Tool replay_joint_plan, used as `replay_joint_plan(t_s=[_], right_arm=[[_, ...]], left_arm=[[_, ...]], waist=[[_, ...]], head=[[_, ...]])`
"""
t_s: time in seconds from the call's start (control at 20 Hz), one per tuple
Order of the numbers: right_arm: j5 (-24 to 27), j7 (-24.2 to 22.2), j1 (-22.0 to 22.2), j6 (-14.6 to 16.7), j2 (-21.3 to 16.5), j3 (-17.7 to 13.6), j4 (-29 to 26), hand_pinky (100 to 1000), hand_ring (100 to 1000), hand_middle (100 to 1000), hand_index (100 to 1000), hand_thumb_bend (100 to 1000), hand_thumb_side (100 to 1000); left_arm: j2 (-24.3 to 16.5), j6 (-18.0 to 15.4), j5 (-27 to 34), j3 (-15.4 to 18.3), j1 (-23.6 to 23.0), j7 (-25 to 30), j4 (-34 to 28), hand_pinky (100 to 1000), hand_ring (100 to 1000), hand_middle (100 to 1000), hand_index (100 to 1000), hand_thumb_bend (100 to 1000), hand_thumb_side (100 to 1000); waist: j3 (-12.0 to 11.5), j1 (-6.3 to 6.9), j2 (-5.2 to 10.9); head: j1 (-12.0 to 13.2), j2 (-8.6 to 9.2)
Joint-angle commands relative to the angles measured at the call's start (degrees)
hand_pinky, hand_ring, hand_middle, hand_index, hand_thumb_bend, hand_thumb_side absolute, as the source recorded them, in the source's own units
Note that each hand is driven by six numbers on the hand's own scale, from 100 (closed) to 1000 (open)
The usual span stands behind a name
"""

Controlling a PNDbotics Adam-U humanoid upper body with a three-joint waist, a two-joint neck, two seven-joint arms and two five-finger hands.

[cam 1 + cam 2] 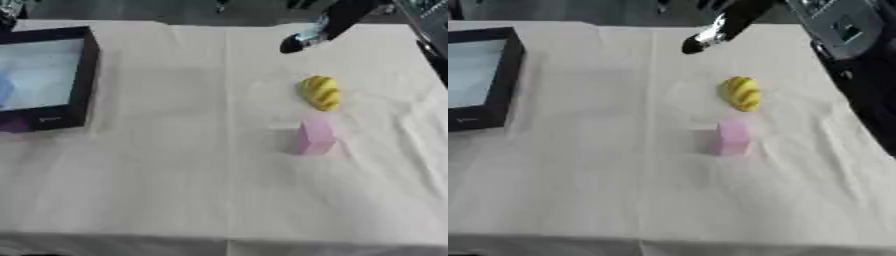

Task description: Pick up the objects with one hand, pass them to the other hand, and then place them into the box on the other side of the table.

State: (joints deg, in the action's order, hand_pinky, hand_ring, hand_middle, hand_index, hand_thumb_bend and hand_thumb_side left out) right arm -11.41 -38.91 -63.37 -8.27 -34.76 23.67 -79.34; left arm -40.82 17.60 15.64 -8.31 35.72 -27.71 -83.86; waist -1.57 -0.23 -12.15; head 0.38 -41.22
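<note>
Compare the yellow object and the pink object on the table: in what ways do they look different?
The yellow object is rounded with darker stripes; the pink block is plain, with flat faces and straight edges. The yellow object lies farther from the robot, the pink block nearer. The yellow object is closer to the right hand above the far side of the table. Both rest on the white cloth, right of centre, close together and untouched.

Right arm [741,12]: grey housing with black parts, broad. A silver, glossy section sits just behind the thumb's black tip, catching light. Right hand [697,44]: black, rounded at the tip, details of the fingers indistinct. A grey panel with a dark square inset shows at the upper right edge. No cables or markings legible.
</note>
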Motion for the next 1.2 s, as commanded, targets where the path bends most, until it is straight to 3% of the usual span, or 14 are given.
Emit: replay_joint_plan(t_s=[0.05, 0.2, 0.6, 1.2], right_arm=[[1.1, 0.1, 0.6, -1.6, -5.8, 0.3, -4.9, 860, 858, 862, 851, 635, 349], [0.9, 0.8, 2.9, -3.7, -9.1, 0.8, -8.9, 861, 861, 855, 849, 637, 357], [1.7, 0.5, 8.5, -5.0, -13.9, 1.4, -16.7, 861, 863, 864, 867, 639, 356], [0.2, 1.9, 13.1, -7.2, -13.3, 4.1, -18.0, 856, 836, 836, 839, 632, 333]], left_arm=[[-2.6, 0.5, -0.4, 0.9, 0.6, 0.0, -1.1, 637, 688, 668, 803, 561, 599], [-2.8, 0.5, -0.6, 1.0, 0.5, -0.3, -1.4, 634, 684, 660, 797, 559, 591], [-2.5, -0.1, -0.3, 1.1, 0.2, -0.8, -2.4, 633, 682, 658, 795, 558, 586], [-2.3, 0.3, -0.3, 1.0, 0.3, -0.9, -3.0, 633, 682, 656, 792, 552, 578]], waist=[[0.0, -0.72, 2.37], [0.1, -0.74, 2.27], [-0.2, -0.59, 1.89], [-0.5, -0.36, 1.50]], head=[[0.5, -0.08], [0.7, -0.15], [0.7, -0.47], [-0.9, -0.48]])
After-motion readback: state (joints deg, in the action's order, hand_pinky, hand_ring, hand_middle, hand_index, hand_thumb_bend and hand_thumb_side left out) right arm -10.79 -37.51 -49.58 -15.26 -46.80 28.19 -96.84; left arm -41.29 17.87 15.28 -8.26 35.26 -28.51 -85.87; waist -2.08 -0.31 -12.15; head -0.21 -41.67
